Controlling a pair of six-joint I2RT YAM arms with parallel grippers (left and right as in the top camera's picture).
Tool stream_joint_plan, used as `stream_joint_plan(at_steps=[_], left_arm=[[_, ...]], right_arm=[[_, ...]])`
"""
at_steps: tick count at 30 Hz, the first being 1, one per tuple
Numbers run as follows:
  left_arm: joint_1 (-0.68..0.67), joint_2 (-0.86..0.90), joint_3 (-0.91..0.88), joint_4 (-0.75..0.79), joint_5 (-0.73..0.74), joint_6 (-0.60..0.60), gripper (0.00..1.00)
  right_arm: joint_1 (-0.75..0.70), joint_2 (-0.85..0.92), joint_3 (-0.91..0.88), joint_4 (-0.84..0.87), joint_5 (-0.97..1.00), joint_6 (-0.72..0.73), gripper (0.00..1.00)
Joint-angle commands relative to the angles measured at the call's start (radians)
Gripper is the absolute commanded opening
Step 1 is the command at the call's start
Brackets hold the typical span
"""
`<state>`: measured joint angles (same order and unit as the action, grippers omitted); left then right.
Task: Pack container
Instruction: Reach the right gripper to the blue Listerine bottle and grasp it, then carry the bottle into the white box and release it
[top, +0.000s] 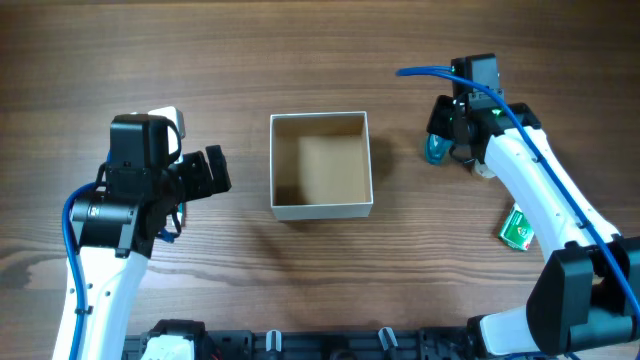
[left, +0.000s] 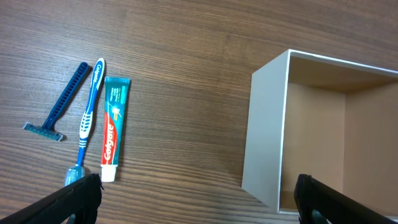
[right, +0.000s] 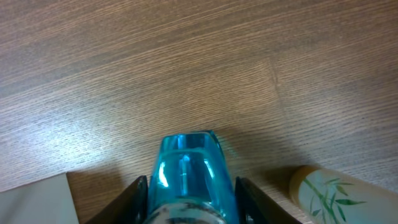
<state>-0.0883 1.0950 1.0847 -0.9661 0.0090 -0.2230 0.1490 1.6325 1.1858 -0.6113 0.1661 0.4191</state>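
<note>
The container (top: 322, 210), a square white-walled box with a tan inside, stands empty at the table's middle. Its left wall shows in the left wrist view (left: 267, 124), and a white corner shows in the right wrist view (right: 37, 199). My right gripper (top: 450, 135) is to the box's right, its fingers (right: 189, 202) closed against both sides of a clear blue bottle (right: 186, 174). The bottle also shows in the overhead view (top: 437, 150). My left gripper (top: 215, 172) is open and empty, just left of the box; its fingers (left: 199, 205) hang high above the table.
A blue razor (left: 56, 106), a blue-white toothbrush (left: 90, 102) and a Colgate toothpaste tube (left: 112, 127) lie side by side left of the box. A bamboo-print bottle (right: 336, 193) lies right beside the blue bottle. A green packet (top: 516, 228) lies at right.
</note>
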Motion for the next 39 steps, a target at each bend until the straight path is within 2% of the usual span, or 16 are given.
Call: stream_joint_plan(at_steps=[1, 3, 4, 7, 8, 9, 15, 18, 22, 26, 28, 33, 39], left_arm=[[0.007, 0.001, 0.024, 0.0, 0.008, -0.006, 1.0], [0.007, 0.001, 0.024, 0.0, 0.008, -0.006, 1.0], [0.007, 0.001, 0.024, 0.0, 0.008, -0.006, 1.0], [0.007, 0.001, 0.024, 0.0, 0.008, -0.006, 1.0], [0.007, 0.001, 0.024, 0.0, 0.008, -0.006, 1.0], [0.007, 0.001, 0.024, 0.0, 0.008, -0.006, 1.0], [0.007, 0.001, 0.024, 0.0, 0.008, -0.006, 1.0], [0.007, 0.001, 0.024, 0.0, 0.008, -0.006, 1.0], [0.008, 0.001, 0.024, -0.005, 0.007, -0.005, 1.0], [0.015, 0.001, 0.025, -0.014, -0.09, -0.025, 1.0], [0.044, 0.001, 0.026, -0.024, -0.094, -0.025, 1.0], [0.127, 0.001, 0.026, -0.049, -0.093, -0.024, 1.0], [0.132, 0.001, 0.026, -0.045, -0.094, -0.024, 1.0]], right_arm=[[-0.003, 0.014, -0.006, 0.005, 0.028, -0.001, 0.38], [-0.003, 0.013, -0.006, 0.005, 0.029, -0.001, 0.36], [-0.003, 0.013, -0.006, 0.004, 0.029, -0.001, 0.29], [-0.003, 0.013, -0.006, 0.006, 0.029, -0.002, 0.2], [-0.002, 0.008, -0.004, 0.005, 0.023, -0.024, 0.06], [-0.001, 0.004, -0.003, 0.004, 0.016, -0.037, 0.04], [0.05, -0.126, 0.104, -0.173, -0.01, -0.079, 0.04], [0.127, -0.205, 0.231, -0.291, -0.075, -0.114, 0.04], [0.286, -0.216, 0.383, -0.366, -0.076, -0.124, 0.04], [0.415, -0.213, 0.432, -0.324, -0.008, -0.074, 0.04], [0.449, -0.196, 0.432, -0.293, -0.008, -0.067, 0.04], [0.523, -0.056, 0.432, -0.241, 0.016, -0.045, 0.04], [0.568, 0.126, 0.432, -0.156, 0.035, 0.035, 0.04]])
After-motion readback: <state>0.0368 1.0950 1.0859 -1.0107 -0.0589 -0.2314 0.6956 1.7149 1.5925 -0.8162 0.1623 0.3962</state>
